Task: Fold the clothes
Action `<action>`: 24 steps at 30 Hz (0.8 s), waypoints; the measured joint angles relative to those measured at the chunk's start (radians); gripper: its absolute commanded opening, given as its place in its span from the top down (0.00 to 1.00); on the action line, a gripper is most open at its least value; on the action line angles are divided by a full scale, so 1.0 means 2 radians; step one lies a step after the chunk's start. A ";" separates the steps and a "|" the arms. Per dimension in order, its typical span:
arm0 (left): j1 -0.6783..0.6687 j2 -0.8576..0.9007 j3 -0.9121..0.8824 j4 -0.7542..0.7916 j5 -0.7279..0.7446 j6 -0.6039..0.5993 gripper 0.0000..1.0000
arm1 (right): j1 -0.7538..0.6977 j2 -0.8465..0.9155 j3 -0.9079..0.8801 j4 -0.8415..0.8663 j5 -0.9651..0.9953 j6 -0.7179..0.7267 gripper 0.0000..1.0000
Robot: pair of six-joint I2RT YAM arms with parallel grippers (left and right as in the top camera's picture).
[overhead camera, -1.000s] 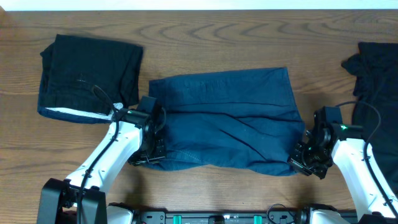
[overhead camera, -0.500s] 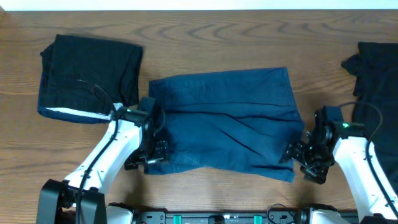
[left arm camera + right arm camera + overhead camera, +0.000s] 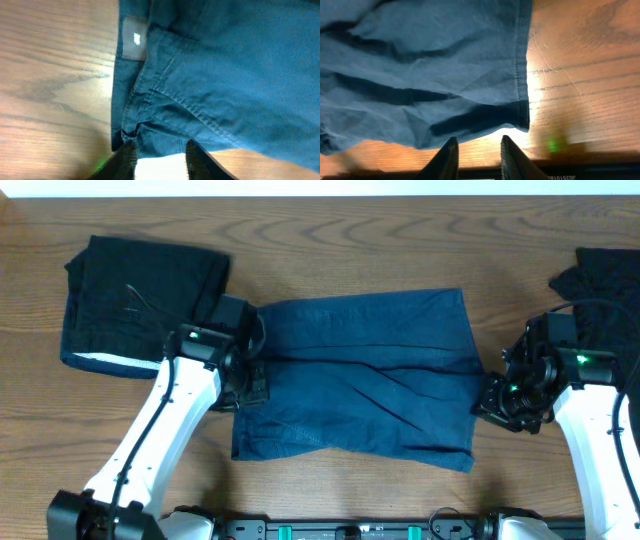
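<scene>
As left gripper and right gripper gape, navy cloth lies between.

Navy cloth mid-table, left gripper, right gripper at its side edges; black garment far-left.

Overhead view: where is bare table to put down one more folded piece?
Free: the far strip of table between the black piece and the black pile, beyond the blue cloth; also the near left corner. Crowded: the blue cloth's sides, at the left end effector and the right end effector.
</scene>
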 measured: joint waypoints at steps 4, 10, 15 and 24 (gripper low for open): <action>0.000 0.019 -0.030 0.037 -0.004 -0.002 0.43 | 0.000 0.000 -0.037 0.021 0.001 -0.005 0.51; 0.000 0.039 -0.040 0.065 -0.007 -0.002 0.33 | 0.000 0.001 -0.078 0.052 0.004 -0.002 0.46; 0.000 0.049 -0.054 0.069 -0.005 -0.002 0.33 | 0.000 0.001 -0.095 0.062 0.008 0.010 0.46; 0.000 0.054 -0.079 0.107 -0.001 -0.002 0.33 | 0.000 0.001 -0.151 0.105 0.000 0.023 0.43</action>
